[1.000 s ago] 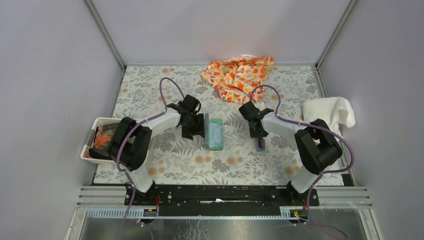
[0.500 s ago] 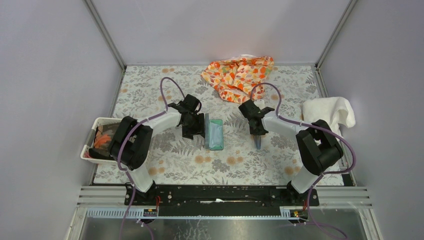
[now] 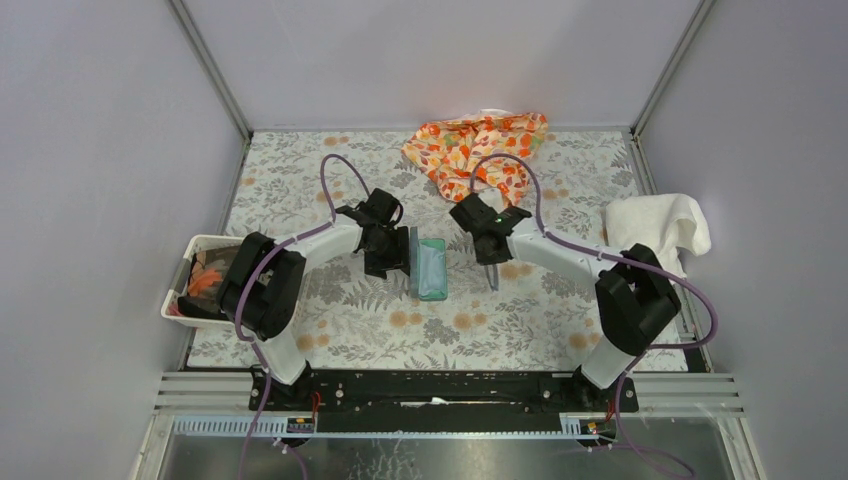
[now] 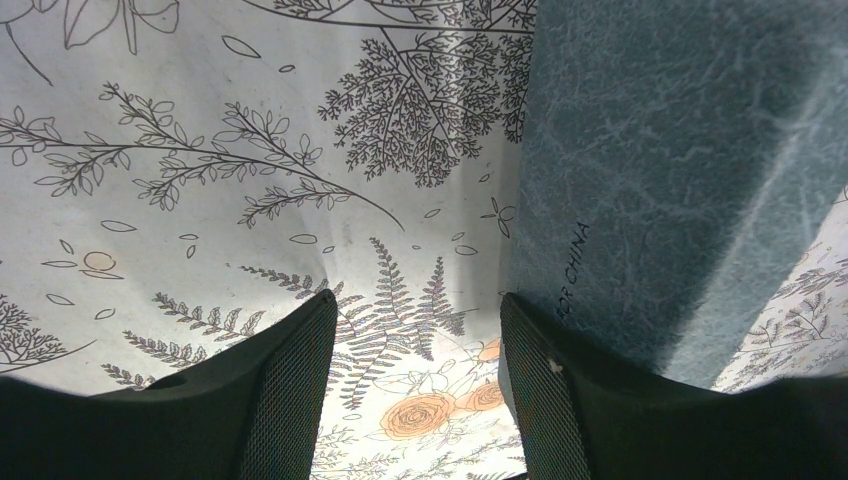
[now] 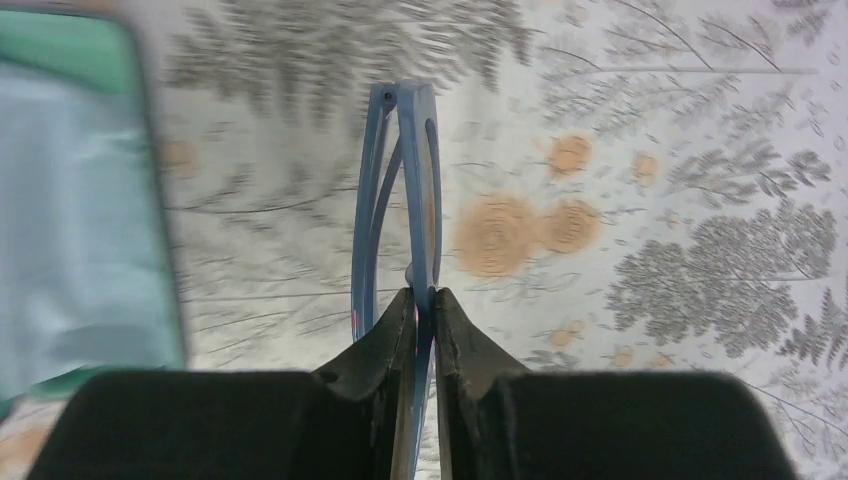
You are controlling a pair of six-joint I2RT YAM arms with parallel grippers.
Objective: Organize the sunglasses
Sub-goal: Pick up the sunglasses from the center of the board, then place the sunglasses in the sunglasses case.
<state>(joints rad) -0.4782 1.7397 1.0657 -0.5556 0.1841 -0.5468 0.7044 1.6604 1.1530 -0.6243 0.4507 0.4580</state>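
Note:
The sunglasses (image 5: 412, 170) have a blue frame and are folded; they hang edge-on from my right gripper (image 5: 420, 300), which is shut on the frame. In the top view the right gripper (image 3: 490, 262) holds the sunglasses (image 3: 493, 278) just right of the open case (image 3: 431, 268). The case has a teal inside and holds a light blue cloth (image 5: 80, 210). My left gripper (image 3: 396, 252) is at the case's left side. In the left wrist view it (image 4: 418, 335) is open, with its right finger against the dark grey case (image 4: 680, 170).
An orange floral cloth (image 3: 478, 150) lies at the back middle. A white towel (image 3: 660, 222) is at the right edge. A white bin (image 3: 215, 239) with orange items stands at the left edge. The table has a floral cover.
My right gripper has moved left toward the case with the sunglasses in it. The left arm and the case have not moved.

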